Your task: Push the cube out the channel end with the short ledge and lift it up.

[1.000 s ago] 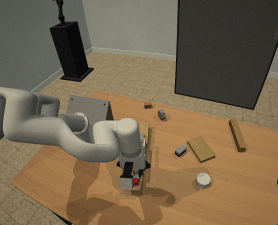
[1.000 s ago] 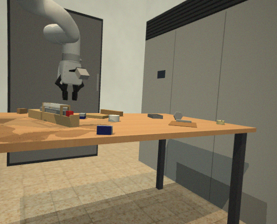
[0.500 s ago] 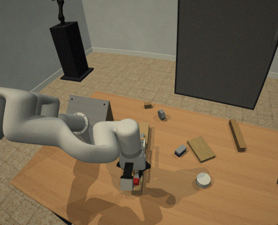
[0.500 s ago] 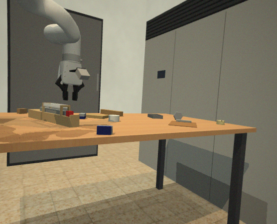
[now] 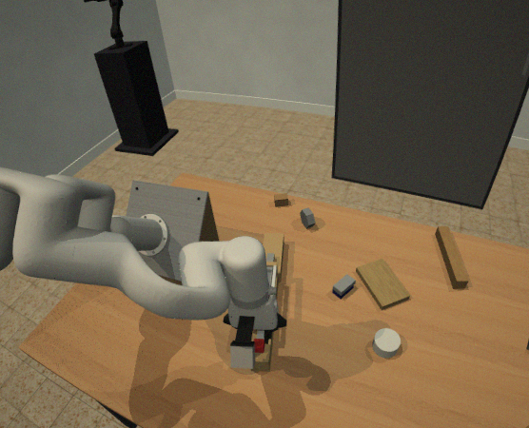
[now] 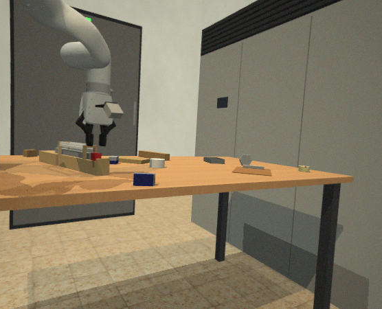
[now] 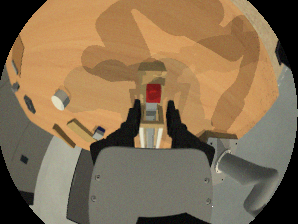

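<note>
The red cube (image 5: pixel 260 345) (image 6: pixel 95 156) (image 7: pixel 153 93) sits on the short ledge just outside the channel's mouth, behind the raised lip (image 6: pixel 103 167) (image 7: pixel 152 66). The wooden channel (image 6: pixel 71 163) has pale bars along its top. A grey rod (image 7: pixel 151 107) lies inside it, with its end at or close against the cube; contact is hard to tell. My gripper (image 6: pixel 96 141) (image 7: pixel 153 107) points down, partly open and empty, above the ledge end of the channel and higher than the cube. In the top view the hand hides much of the channel.
A white cylinder (image 5: pixel 386 343) (image 6: pixel 156 163), a grey-and-blue block (image 5: pixel 343 286), a flat wooden board (image 5: pixel 382 283) and a long wooden bar (image 5: pixel 451 259) lie to one side of the channel. A blue block (image 6: pixel 143 179) lies near the table edge, beyond the ledge end.
</note>
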`<state>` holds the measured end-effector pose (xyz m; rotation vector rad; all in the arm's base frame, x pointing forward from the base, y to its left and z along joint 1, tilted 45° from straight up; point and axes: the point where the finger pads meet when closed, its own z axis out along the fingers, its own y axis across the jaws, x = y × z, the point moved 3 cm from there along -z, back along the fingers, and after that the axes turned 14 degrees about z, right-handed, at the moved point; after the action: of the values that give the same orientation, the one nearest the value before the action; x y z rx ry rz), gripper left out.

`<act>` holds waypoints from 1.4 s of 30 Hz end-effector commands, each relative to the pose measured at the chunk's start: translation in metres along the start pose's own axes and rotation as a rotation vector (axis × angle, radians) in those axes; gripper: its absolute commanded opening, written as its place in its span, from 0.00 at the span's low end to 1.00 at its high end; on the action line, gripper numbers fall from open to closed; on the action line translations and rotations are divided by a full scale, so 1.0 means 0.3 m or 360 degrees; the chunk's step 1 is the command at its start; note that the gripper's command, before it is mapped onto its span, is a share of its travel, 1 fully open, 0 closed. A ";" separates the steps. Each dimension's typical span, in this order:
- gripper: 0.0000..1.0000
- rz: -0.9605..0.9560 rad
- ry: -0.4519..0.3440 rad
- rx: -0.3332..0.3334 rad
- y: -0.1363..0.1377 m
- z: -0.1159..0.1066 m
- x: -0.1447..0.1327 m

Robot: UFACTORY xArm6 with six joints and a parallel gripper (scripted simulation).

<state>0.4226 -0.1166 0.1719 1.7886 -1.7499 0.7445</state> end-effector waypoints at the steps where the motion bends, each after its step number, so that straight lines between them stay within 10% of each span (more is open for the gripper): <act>1: 0.43 0.0003 0.0002 0.0007 -0.008 0.062 0.002; 34: 0.43 0.0003 0.0002 0.0007 -0.009 0.146 0.002; 35: 0.00 0.0003 0.0002 0.0007 -0.009 0.146 0.002; 42: 0.00 0.0003 0.0002 0.0007 -0.009 0.146 0.002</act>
<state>0.4254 -0.1483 0.1403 1.7884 -1.7500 0.7474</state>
